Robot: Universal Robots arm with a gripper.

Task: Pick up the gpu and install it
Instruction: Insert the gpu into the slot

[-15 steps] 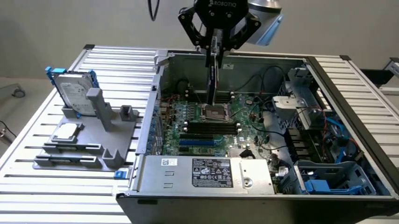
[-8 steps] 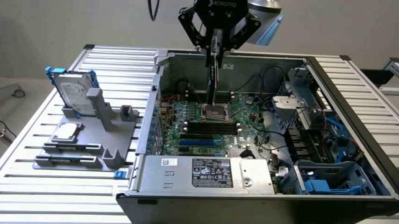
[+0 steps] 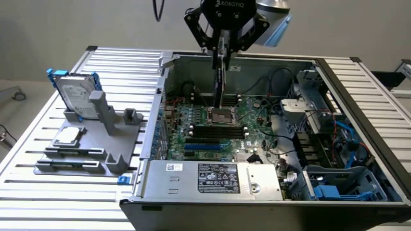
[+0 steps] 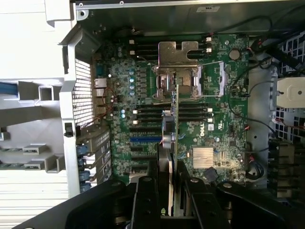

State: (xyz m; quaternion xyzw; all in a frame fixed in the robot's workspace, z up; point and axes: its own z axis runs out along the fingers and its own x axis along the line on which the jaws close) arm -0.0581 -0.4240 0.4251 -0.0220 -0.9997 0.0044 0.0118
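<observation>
My tool [image 3: 223, 47] grips the gpu [image 3: 220, 82] by its top edge, hanging above the motherboard [image 3: 192, 122]. I judge it stiff, light, fragile: hold edges, not components.

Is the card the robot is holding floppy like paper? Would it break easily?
Probably stiff: the gpu hangs straight below the gripper without sagging. Likely fragile, since it is a thin circuit board held on edge. It looks light for its size, being so slim.

- my gripper [image 3: 222, 48]: black all over
- gpu [image 3: 220, 82] in it: black face, green board edge
- motherboard [image 3: 192, 120] below it: green, with black and blue slots [image 3: 204, 143]
</observation>
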